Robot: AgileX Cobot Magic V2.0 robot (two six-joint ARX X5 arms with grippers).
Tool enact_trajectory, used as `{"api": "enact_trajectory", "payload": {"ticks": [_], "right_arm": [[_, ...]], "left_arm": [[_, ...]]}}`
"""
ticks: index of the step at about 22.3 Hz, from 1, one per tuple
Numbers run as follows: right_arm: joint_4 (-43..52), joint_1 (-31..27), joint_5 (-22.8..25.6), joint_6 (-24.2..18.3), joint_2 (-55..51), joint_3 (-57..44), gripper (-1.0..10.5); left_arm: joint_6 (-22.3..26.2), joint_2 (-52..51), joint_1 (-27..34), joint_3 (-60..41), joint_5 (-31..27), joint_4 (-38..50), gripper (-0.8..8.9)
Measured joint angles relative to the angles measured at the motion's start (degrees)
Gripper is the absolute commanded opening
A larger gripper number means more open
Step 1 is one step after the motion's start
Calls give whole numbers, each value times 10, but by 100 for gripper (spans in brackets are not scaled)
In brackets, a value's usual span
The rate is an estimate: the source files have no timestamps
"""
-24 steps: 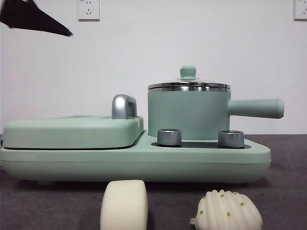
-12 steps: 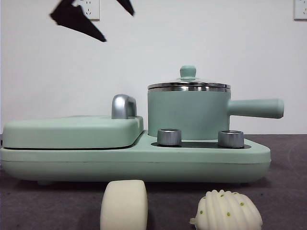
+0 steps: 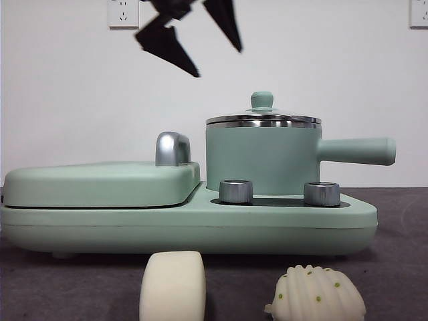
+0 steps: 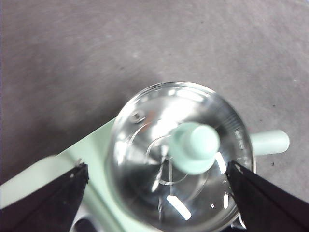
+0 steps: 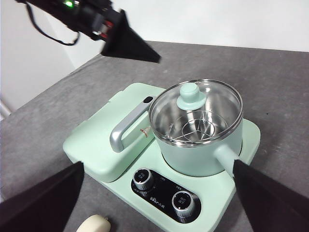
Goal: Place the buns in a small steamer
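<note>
Moved: your left gripper [image 3: 200, 50] has swung in from 10 o'clock, now high above the pot, jaws wide, empty.
Nearest: both buns, smooth one [image 3: 172, 286] and ridged one [image 3: 316, 294], on the table.
Behind: steamer [image 3: 262, 158], lid [image 4: 179, 154] on. Nothing loaded.
Open room above the knob [image 4: 194, 146].
Right gripper [image 5: 154, 198]: wide, empty, waiting.

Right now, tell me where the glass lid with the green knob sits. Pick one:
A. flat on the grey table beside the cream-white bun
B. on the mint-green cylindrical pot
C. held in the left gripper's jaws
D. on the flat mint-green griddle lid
B: the glass lid with the green knob rests on the steel rim of the mint-green cylindrical pot, while the left gripper hangs open above it, touching nothing.
</note>
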Motion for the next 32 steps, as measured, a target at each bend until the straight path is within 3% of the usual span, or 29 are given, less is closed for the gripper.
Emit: {"api": "enact_trajectory", "payload": {"ticks": [10,18,28,32], "right_arm": [[0,0,0,0,0,0,491],[0,0,0,0,0,0,491],[0,0,0,0,0,0,491],[0,0,0,0,0,0,491]], "left_arm": [[44,71,-57,16,-26,39,460],[73,95,-76,16,-54,44,396],[77,95,-78,16,-54,55,83],[83,95,-78,17,-54,55,54]]}}
